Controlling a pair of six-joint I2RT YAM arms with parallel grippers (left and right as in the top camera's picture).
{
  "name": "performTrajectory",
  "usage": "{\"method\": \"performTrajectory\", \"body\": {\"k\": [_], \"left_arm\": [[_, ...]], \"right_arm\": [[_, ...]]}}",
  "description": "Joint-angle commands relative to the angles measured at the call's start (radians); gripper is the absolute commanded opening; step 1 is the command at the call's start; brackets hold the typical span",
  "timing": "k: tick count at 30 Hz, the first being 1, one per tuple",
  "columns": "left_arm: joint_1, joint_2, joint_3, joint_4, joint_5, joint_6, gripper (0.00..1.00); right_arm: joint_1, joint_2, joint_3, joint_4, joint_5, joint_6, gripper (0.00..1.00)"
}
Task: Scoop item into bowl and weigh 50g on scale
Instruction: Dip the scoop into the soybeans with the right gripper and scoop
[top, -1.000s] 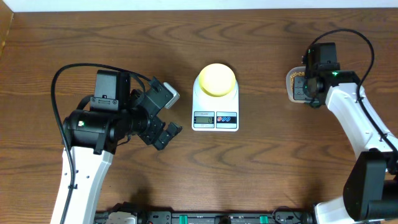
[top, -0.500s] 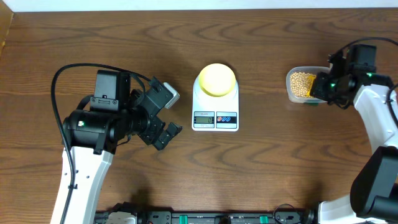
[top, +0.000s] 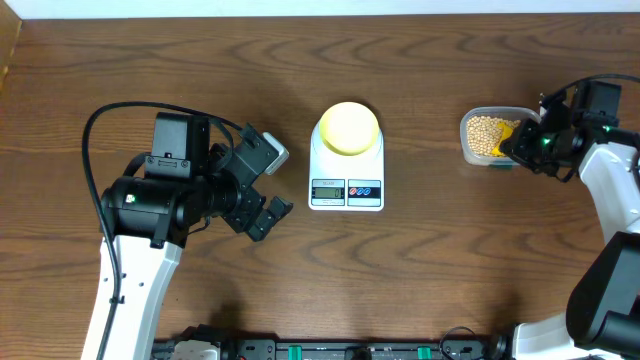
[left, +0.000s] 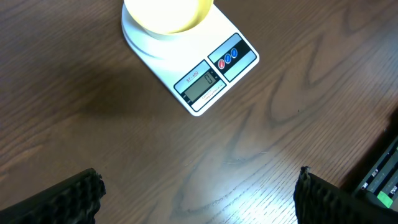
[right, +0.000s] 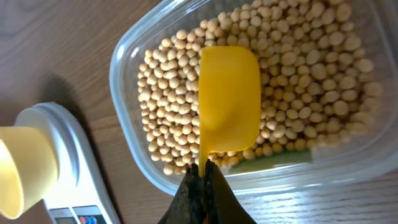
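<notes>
Dark brown wood-grain tabletop, pale strip along its far edge, soft glare on the grain

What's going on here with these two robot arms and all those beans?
The right hand is shut on the handle of a yellow scoop, holding it over the beans in a clear tub on the right side of the table. No beans show in the scoop. The cream bowl sits on the white scale in the middle and looks empty, so nothing has been weighed yet. The left hand hangs open near the scale, holding nothing.
</notes>
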Motion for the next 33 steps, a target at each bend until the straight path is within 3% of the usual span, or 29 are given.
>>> {"method": "performTrajectory", "body": {"k": [1, 33], "left_arm": [[0.003, -0.002, -0.003, -0.002, -0.006, 0.006, 1.00], [0.003, -0.002, -0.003, -0.002, -0.006, 0.006, 1.00]], "right_arm": [[-0.021, 0.009, -0.017, 0.008, -0.098, 0.030, 0.01], [-0.192, 0.009, -0.017, 0.003, -0.429, 0.035, 0.01]]}}
